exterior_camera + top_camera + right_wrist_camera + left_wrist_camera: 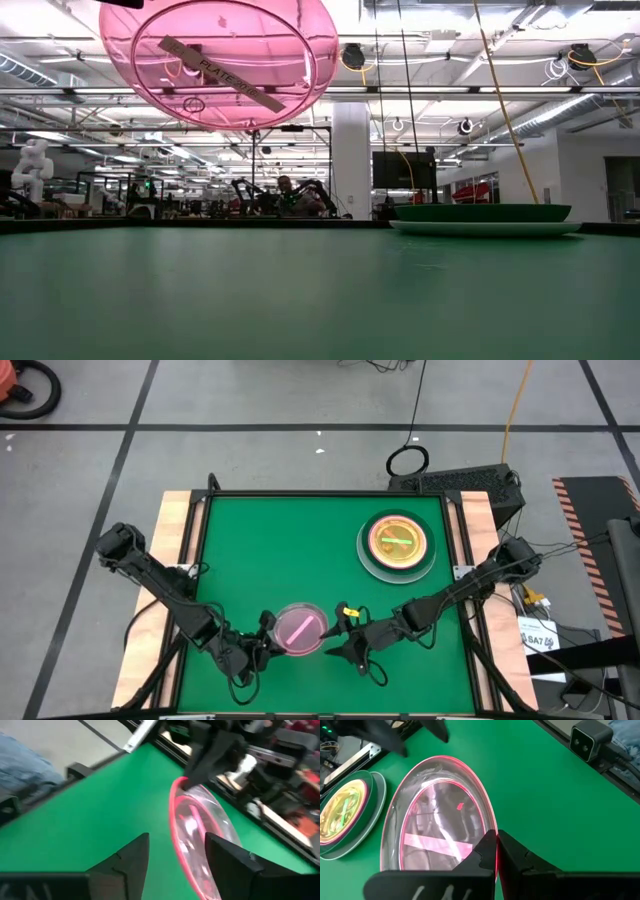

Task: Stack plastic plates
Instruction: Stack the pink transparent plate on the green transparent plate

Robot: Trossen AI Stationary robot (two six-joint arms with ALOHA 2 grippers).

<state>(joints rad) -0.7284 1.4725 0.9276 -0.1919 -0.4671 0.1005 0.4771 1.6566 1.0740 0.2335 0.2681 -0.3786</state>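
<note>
A translucent pink dish [299, 629] is held clear of the green desk [280, 550] by the left gripper [262, 645], whose jaws are closed on the dish's rim, as is seen in the left wrist view, where the two dark fingers [485, 851] are pinched together over the pink edge [440, 815]. In the low view the dish [220, 60] is shown raised well above the desk surface [300, 300] and tilted, with a bar mark across its base. The right gripper [350, 635] is placed just beside the dish on the side away from the left gripper; its jaws are spread open, and in the right wrist view the dish [200, 835] is seen ahead of the two parted fingers [127, 857], with the rim near one of them, though contact cannot be made out. A stack of plates [397, 544] is set well apart from the pink dish, toward the far right corner of the desk: a pale-blue plate lies at the bottom, a dark-green one on it, and smaller translucent dishes with amber, pink and green tints are nested on top, with a green bar mark showing in the middle. In the low view the stack [482, 219] is seen resting flat on the desk. In the left wrist view the stack [347, 812] is seen beyond the held dish.
</note>
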